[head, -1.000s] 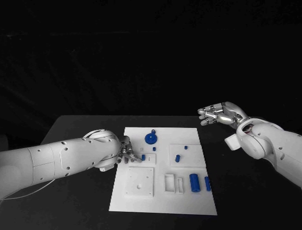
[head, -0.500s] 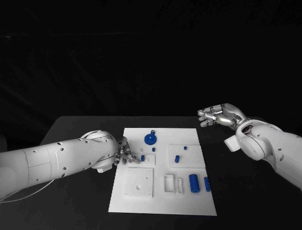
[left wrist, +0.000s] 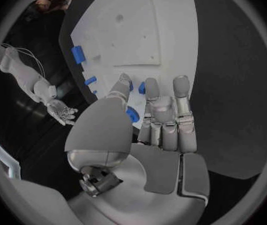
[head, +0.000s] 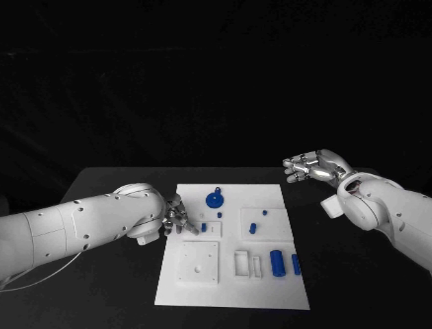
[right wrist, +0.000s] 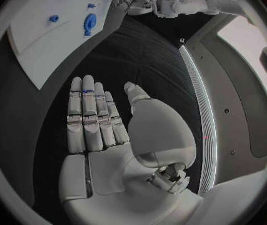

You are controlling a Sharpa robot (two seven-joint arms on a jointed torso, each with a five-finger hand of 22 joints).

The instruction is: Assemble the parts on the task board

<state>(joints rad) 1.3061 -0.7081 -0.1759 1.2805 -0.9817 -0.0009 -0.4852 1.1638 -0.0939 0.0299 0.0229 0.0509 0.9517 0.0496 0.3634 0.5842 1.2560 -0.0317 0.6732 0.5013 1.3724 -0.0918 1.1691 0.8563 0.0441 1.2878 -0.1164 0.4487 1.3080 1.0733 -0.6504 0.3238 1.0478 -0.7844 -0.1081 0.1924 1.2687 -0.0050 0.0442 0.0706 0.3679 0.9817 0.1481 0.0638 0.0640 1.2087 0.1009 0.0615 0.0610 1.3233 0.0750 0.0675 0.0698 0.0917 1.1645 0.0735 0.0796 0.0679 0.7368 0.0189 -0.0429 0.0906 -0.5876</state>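
Head view, contents of the black table (head: 107,178): one white task board (head: 233,291) lying flat in the middle, long side running away from the robot.

Parts on the board, far end to near end: a round blue disc (head: 216,199) with a small blue peg (head: 218,188) just beyond it; a small blue piece (head: 220,213) below the disc; a short blue piece (head: 205,225) beside the left fingertips; two small blue pieces (head: 265,212) and (head: 253,225) on the right half; a large blue cylinder (head: 277,262) and a slimmer blue cylinder (head: 296,264) lying side by side near the right edge. A raised white square plate (head: 199,261) and a white rectangular frame (head: 244,262) occupy the near half.

Left hand (head: 176,221): at the board's left edge, fingers reaching over it toward the short blue piece. Left wrist view shows the fingers (left wrist: 181,92) bent by differing amounts above the board (left wrist: 140,35), thumb opposite them, with blue parts close under the fingertips; nothing visibly gripped, contact with any part cannot be told.

Right hand (head: 309,167): raised off to the right of the board, well apart from it. Right wrist view shows its fingers (right wrist: 86,110) straight, thumb set apart, palm bare, holding nothing.
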